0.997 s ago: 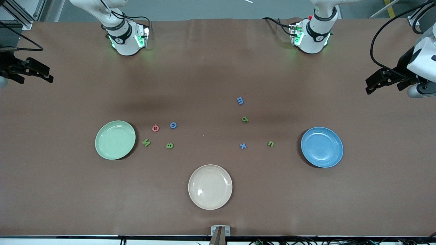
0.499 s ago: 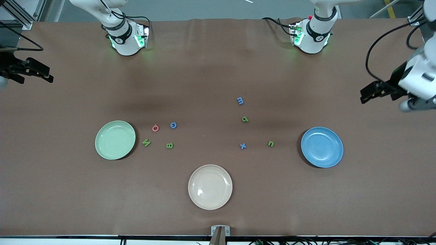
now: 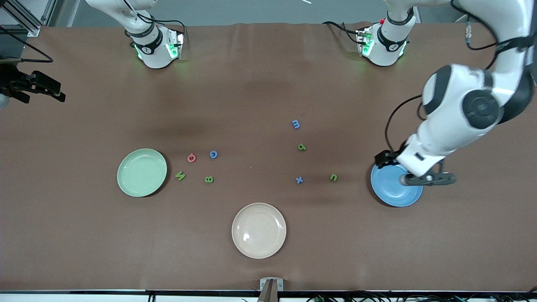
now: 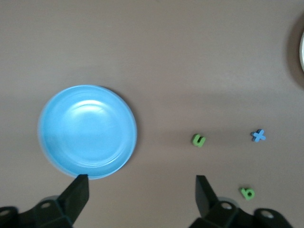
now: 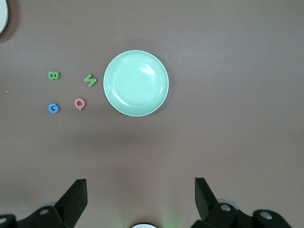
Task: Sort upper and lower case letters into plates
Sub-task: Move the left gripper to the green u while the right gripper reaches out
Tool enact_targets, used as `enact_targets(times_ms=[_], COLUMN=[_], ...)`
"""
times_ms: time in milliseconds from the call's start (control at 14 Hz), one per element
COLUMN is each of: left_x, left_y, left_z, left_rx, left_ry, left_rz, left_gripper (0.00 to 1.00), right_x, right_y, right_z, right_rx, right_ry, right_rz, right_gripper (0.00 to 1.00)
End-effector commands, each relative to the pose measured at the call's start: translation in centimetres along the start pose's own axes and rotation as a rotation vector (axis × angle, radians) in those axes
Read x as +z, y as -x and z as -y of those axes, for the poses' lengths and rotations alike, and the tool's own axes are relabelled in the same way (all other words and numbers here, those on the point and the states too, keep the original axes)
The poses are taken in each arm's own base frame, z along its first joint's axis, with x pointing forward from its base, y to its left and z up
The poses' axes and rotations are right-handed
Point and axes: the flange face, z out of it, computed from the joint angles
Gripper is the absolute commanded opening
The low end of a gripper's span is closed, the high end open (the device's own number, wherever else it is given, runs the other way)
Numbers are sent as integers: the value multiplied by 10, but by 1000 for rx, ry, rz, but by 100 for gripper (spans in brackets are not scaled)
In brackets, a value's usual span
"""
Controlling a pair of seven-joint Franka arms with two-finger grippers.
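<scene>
left gripper [image 4: 140, 190] hangs over the blue plate [image 3: 396, 191], jaws apart, empty. best drop straight onto the green u [image 3: 333, 177], prob nearest. right gripper [image 5: 140, 192] waits, jaws apart.

A robot lab: two white arms bolted to a bench [image 3: 268, 75] under brown sheeting, aluminium framing [image 3: 25, 16] at ten o'clock, cables [image 3: 377, 297] trailing along the six o'clock edge.

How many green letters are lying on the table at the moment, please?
4: two, M and B, beside the mint plate; two more, p and n, toward the blue plate. None seems hidden.
</scene>
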Motion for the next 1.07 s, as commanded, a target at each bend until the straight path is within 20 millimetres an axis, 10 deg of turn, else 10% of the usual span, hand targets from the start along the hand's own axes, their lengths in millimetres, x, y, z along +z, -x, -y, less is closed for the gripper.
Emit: enact_targets(times_ms=[0,285,997], left_x=[57,125,214], left_y=[16,33,39], left_z=[-29,-80,-86], left_rx=[36,131,255], left_ry=[31,30,-35], left_rz=[-14,23,14], left_gripper=[93,74,61], right_x=[-4,-9,9], right_y=[8,7,-22], right_z=[0,-2,-10], right_rx=[6,1,23], right_ry=[15,16,7], right_rz=[-5,-8,9], right_gripper=[100,100,100])
